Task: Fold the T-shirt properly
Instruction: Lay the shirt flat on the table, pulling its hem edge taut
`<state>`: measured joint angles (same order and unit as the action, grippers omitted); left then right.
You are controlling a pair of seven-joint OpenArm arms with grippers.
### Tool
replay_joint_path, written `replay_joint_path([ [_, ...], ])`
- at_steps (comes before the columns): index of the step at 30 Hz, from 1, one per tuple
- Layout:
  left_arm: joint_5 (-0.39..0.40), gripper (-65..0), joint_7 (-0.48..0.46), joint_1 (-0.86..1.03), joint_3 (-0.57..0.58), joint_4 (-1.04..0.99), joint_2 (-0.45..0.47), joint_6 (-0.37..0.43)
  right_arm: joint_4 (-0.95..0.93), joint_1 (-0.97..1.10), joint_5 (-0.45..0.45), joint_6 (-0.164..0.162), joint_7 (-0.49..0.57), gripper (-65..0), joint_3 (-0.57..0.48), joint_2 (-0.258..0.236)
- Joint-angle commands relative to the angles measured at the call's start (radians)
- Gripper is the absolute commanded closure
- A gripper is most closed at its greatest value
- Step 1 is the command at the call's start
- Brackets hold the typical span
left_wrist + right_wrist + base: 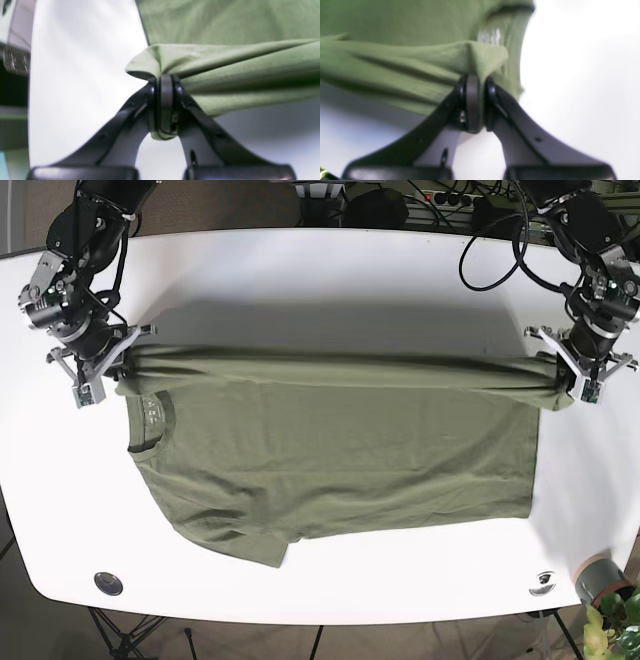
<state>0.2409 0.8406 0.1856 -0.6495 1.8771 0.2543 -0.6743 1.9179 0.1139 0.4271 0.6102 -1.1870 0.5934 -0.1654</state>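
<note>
An olive green T-shirt (340, 450) lies on the white table (330, 280) with its collar at the left. Its far edge is lifted and stretched in a straight line between my two grippers. My left gripper (553, 375) is at the right of the base view, shut on a fold of the shirt's hem end (225, 62); the left wrist view shows its jaws (163, 80) pinching cloth. My right gripper (118, 370) is at the left, shut on the shoulder end by the collar (395, 62); the right wrist view shows its jaws (477, 80) closed on cloth. One sleeve lies flat at the front.
Two small round fittings (108, 583) (543, 582) sit near the table's front edge. A pot with a plant (603, 582) stands off the table's front right corner. Cables (490, 225) hang behind the far edge.
</note>
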Motion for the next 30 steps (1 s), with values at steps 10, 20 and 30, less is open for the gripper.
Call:
replay_joint_path([
  [10, -0.013, 0.0, -0.013, 0.131, -0.088, 0.014, 0.007, -0.008, 0.021, 0.129, 0.083, -0.003, 0.017, -2.4, 0.021, -0.007],
  [20, -0.018, -3.6, -0.008, 0.196, -0.103, 0.009, 0.007, -0.002, 0.021, 0.223, 0.083, -0.003, 0.017, -4.1, 0.021, -0.007],
  [30, -0.013, -32.5, -0.005, 0.208, -0.106, 0.013, 0.007, 0.0, 0.038, 0.247, 0.083, -0.003, 0.019, -47.1, 0.021, -0.009],
])
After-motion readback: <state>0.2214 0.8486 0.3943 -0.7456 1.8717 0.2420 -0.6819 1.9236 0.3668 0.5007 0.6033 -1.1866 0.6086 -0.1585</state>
